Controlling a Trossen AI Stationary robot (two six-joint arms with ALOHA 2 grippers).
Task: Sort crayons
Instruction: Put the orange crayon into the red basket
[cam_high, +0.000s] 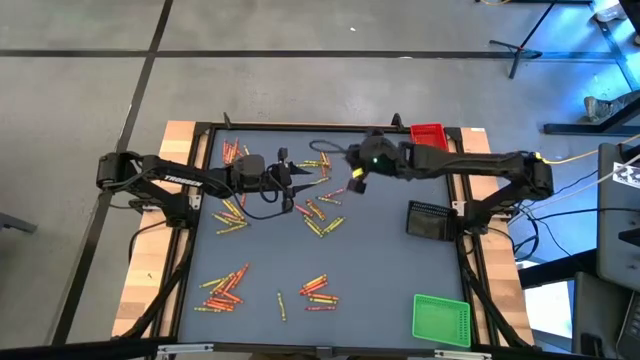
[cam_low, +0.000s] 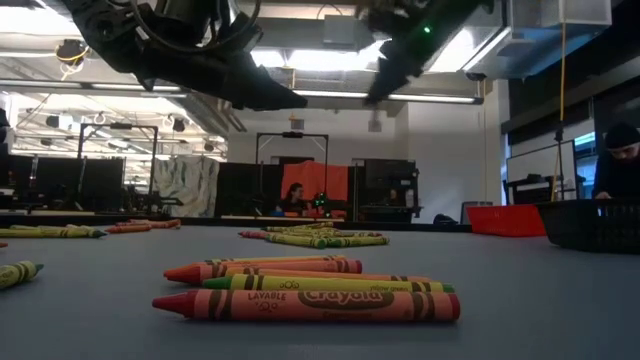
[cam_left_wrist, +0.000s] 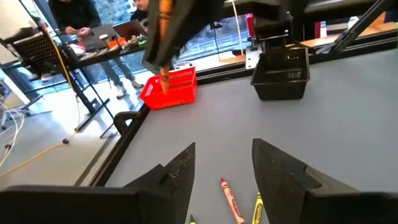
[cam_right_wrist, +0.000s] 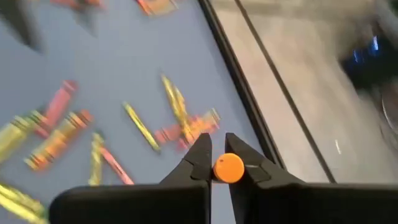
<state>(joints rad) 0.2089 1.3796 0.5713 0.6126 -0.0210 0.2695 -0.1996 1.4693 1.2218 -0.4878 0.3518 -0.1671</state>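
Note:
Many small red, orange and yellow crayons lie flat in loose clusters on the blue-grey table (cam_high: 390, 290), such as the middle cluster (cam_high: 320, 215) and the near-left cluster (cam_high: 225, 290). My right gripper (cam_high: 356, 181) hangs above the table's far middle, shut on an orange crayon (cam_right_wrist: 229, 168). The left wrist view also shows this crayon (cam_left_wrist: 165, 74), standing upright in the air. My left gripper (cam_left_wrist: 224, 149) is open above the table, left of the right gripper. A red crayon (cam_left_wrist: 230, 199) and a yellow one (cam_left_wrist: 257, 208) lie below its gap, untouched. My right gripper pinches the orange crayon between its two fingertips (cam_right_wrist: 200, 155), with the crayon's round end (cam_right_wrist: 229, 169) facing the wrist camera. The fingers slant down and to the left. The crayon is lifted clear of the table and stands about upright, its lower end (cam_left_wrist: 165, 84) free below the fingers.
A red tray (cam_high: 427, 134) stands at the far right corner, a black tray (cam_high: 430, 220) at the right edge and a green tray (cam_high: 441, 320) at the near right. Crayons (cam_low: 305, 300) lie close to the low camera. People sit beyond the table.

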